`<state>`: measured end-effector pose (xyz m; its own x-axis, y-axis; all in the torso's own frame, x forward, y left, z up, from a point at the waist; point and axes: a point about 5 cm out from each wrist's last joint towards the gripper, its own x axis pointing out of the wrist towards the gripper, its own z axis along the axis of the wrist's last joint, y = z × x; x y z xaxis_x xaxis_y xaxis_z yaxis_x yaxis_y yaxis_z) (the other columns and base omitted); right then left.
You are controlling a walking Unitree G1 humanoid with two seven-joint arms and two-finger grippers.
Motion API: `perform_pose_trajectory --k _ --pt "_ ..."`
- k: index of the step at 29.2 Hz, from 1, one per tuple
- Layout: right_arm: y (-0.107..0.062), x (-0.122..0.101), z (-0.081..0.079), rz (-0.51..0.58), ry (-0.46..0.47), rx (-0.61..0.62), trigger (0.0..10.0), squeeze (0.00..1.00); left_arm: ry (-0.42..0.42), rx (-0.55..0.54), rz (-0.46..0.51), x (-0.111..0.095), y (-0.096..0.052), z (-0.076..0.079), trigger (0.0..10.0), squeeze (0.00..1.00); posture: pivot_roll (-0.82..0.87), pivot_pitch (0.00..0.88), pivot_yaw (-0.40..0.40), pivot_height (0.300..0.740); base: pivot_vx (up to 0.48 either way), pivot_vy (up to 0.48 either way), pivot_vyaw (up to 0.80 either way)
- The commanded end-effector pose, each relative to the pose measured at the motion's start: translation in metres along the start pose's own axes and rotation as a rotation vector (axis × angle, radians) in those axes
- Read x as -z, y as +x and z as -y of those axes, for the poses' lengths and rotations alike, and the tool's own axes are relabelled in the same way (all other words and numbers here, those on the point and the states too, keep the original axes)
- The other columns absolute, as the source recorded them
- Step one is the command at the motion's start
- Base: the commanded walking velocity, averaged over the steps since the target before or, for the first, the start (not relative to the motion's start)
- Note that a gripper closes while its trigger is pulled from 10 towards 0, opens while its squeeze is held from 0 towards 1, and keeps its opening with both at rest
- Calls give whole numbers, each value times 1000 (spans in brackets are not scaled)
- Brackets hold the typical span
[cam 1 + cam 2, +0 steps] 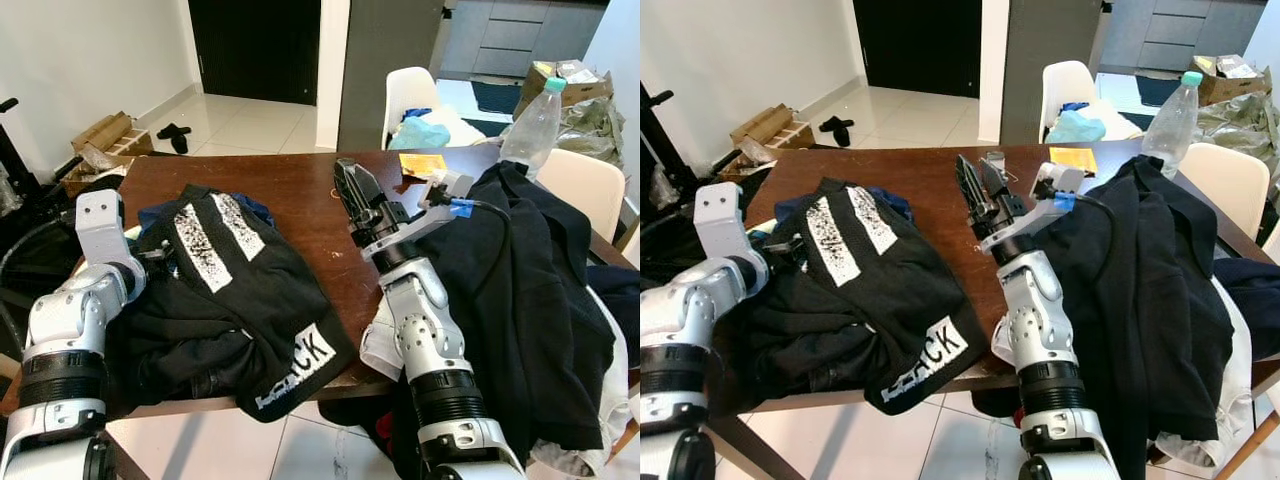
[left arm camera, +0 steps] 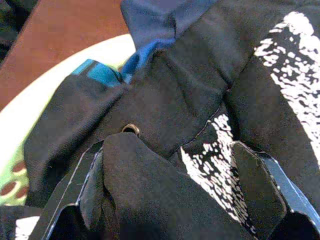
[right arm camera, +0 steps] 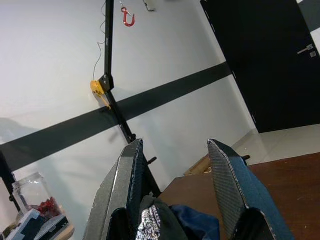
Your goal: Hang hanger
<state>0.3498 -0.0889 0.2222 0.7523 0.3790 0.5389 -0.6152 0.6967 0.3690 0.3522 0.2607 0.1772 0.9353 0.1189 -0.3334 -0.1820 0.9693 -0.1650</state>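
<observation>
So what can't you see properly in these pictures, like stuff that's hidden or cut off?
- Left gripper: in the left wrist view its fingers are buried in the black printed T-shirt, so what they grip stays hidden.
- Blue garment: mostly covered by that shirt.
- Large black jacket: covers the white cloth beneath; cut by the picture's bottom edge.
- Clear plastic bottle: its base is hidden behind the jacket.

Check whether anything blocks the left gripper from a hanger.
No hanger can be made out. The left gripper sits in the black printed shirt on the table; its fabric bunches between the open fingers, covering anything beneath.
</observation>
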Motion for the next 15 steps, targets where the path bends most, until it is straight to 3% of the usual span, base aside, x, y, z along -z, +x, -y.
perform_pose_trajectory --k 1,4,5,8,9,11,12,15 --pt "-1 0 -2 -6 -8 -4 10000 0 -25 20 -64 13 3 2 10000 0 147 36 9 740 0 0 0" --pt "-1 0 -2 -4 -9 -2 10000 0 -34 31 -80 15 4 2 10000 0 145 36 10 740 0 0 0" --pt "-1 0 -2 -3 -9 -1 10000 0 -40 46 -94 18 4 4 8784 0 143 36 9 740 0 0 0" --pt "-1 0 -2 -3 -9 -1 10000 0 -40 46 -94 18 4 4 8784 0 143 36 9 740 0 0 0" --pt "-1 0 -3 -4 -8 -1 10000 0 -43 55 -103 19 5 5 2706 0 147 36 8 740 0 0 0" --pt "-1 0 -3 -4 -8 -1 10000 0 -43 55 -103 19 5 5 2706 0 147 36 8 740 0 0 0" --pt "-1 1 -3 -5 -7 0 10000 0 -45 67 -108 20 6 6 0 0 150 35 13 740 0 0 0" --pt "0 1 -3 -6 -6 2 10000 0 -43 64 -103 20 6 6 0 0 148 33 18 740 0 0 0"
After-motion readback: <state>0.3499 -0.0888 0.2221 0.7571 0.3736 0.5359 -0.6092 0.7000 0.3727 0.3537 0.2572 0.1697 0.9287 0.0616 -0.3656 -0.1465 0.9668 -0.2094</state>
